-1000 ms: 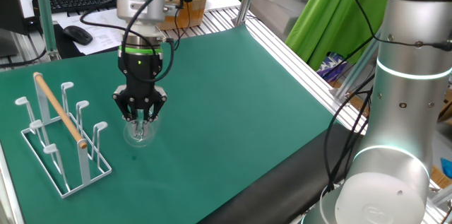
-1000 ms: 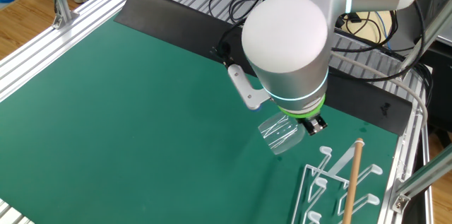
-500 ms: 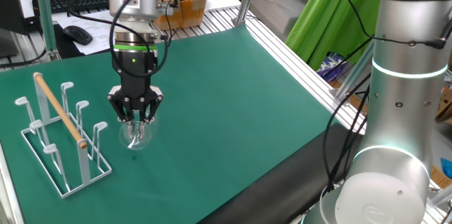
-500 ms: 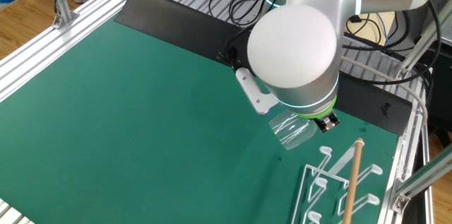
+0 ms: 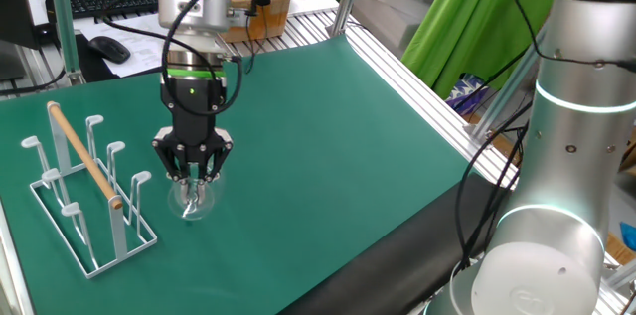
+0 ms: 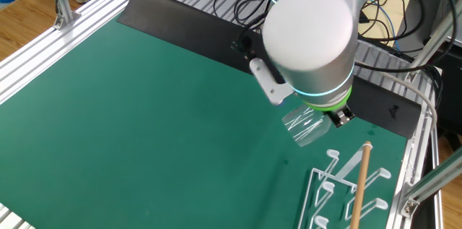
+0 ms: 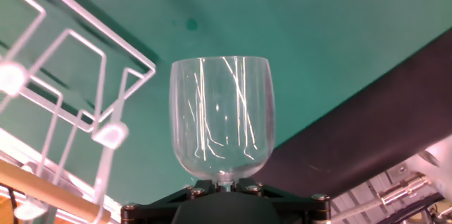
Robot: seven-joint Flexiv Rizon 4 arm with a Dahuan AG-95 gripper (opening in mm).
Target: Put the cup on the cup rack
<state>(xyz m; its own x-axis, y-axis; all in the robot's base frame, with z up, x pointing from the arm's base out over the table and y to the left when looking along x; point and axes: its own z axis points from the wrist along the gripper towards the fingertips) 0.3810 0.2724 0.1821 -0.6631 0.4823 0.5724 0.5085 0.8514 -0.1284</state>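
Observation:
My gripper (image 5: 193,174) is shut on the stem of the cup (image 5: 192,199), a small clear glass goblet that is held on its side above the green mat. In the hand view the cup's bowl (image 7: 221,119) fills the centre, its stem pinched at the gripper (image 7: 220,179). In the other fixed view the cup (image 6: 303,126) shows under the arm's wrist. The cup rack (image 5: 87,196), white wire with upright pegs and a slanted wooden rod, stands on the mat just left of the cup. It also shows in the other fixed view (image 6: 352,189) and in the hand view (image 7: 67,111).
The green mat (image 5: 318,146) covers the table, with aluminium rails along its edges. A black strip (image 6: 216,34) borders one side. A keyboard, mouse and cardboard box lie beyond the far edge (image 5: 109,2). The robot base column (image 5: 566,156) stands at the right.
The gripper with the cup has moved slightly up and towards the near side, staying beside the rack. The grip on the cup is unchanged.

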